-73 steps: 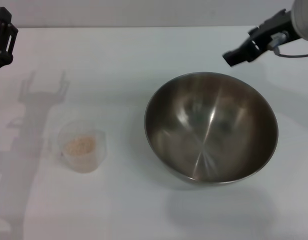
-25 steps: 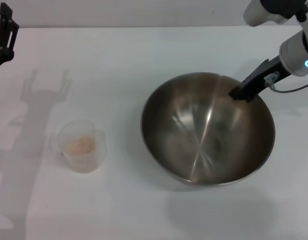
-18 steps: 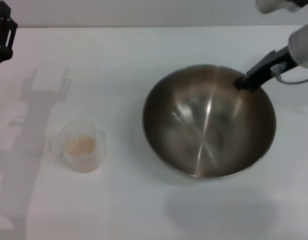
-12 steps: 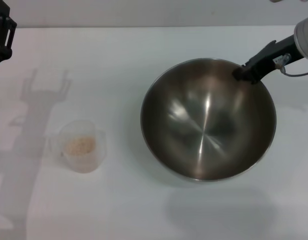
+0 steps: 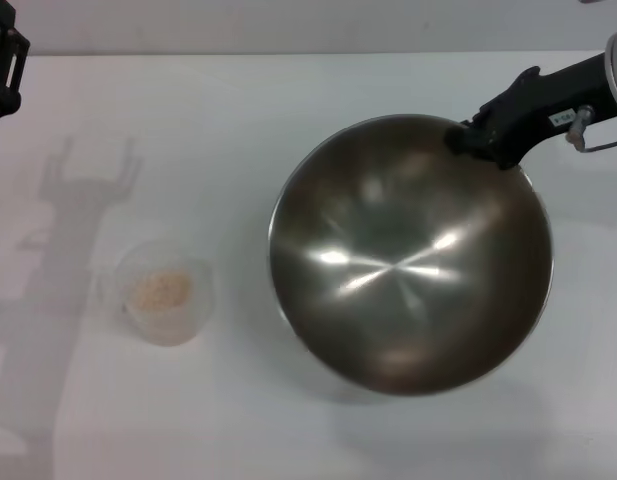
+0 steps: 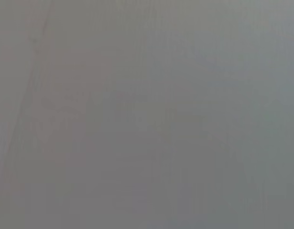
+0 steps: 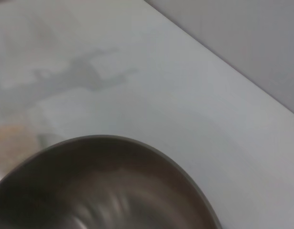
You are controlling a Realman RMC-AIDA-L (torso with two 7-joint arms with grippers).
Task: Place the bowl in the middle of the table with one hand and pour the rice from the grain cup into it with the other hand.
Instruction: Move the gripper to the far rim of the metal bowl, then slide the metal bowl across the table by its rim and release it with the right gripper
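The steel bowl (image 5: 408, 255) fills the right half of the head view and is held off the white table (image 5: 238, 110), its shadow showing below it. My right gripper (image 5: 475, 139) is shut on the bowl's far right rim. The bowl is empty; its inside also shows in the right wrist view (image 7: 108, 191). The grain cup (image 5: 163, 295) stands upright on the table to the left, with a small heap of rice (image 5: 160, 290) in it. My left gripper (image 5: 3, 55) is parked high at the far left edge, open, well away from the cup.
The left arm casts a shadow (image 5: 83, 200) on the table behind the cup. The table's back edge (image 5: 288, 52) meets a grey wall. The left wrist view shows only plain grey.
My right gripper came down to the bowl's far right rim and closed on it. The bowl has since risen off the table, looks larger and has shifted slightly left. The cup has not moved.
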